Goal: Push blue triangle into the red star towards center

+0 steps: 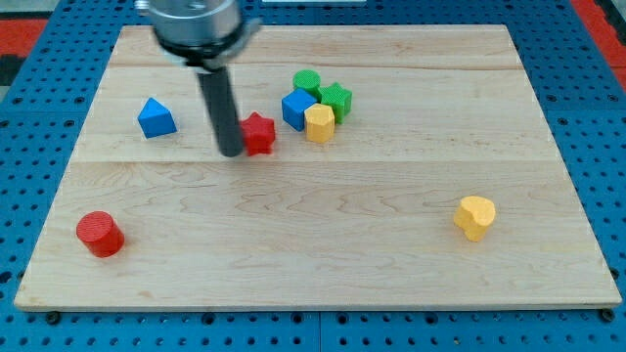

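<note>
The blue triangle [156,118] lies on the wooden board at the view's upper left. The red star [258,133] lies to its right, near the board's upper middle. My tip [231,153] rests on the board at the red star's left edge, touching or nearly touching it. The tip stands between the two blocks, well right of the blue triangle.
A cluster sits right of the red star: a blue cube [298,109], a green cylinder [307,82], a green star [335,98] and a yellow block [319,123]. A red cylinder [100,234] lies lower left, a yellow block [474,216] lower right.
</note>
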Controlling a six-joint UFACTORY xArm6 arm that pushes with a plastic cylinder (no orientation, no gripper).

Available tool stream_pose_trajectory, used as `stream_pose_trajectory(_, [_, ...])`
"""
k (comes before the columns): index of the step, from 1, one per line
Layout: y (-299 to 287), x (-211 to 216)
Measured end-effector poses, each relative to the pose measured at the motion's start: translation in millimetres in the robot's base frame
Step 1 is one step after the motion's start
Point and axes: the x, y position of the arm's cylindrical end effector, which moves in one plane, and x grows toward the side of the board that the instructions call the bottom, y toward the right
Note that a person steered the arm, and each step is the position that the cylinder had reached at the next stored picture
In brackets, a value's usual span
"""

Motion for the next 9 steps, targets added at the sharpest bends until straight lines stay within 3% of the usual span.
stream_pose_trajectory(1, [23, -7])
stream_pose_trajectory(2, [-24, -10])
stream_pose_trajectory(3, [-160, 5])
stream_pose_trajectory(4, [-228, 5])
stream_pose_trajectory(6, [-208, -33])
stream_pose_trajectory(9, [-71, -59])
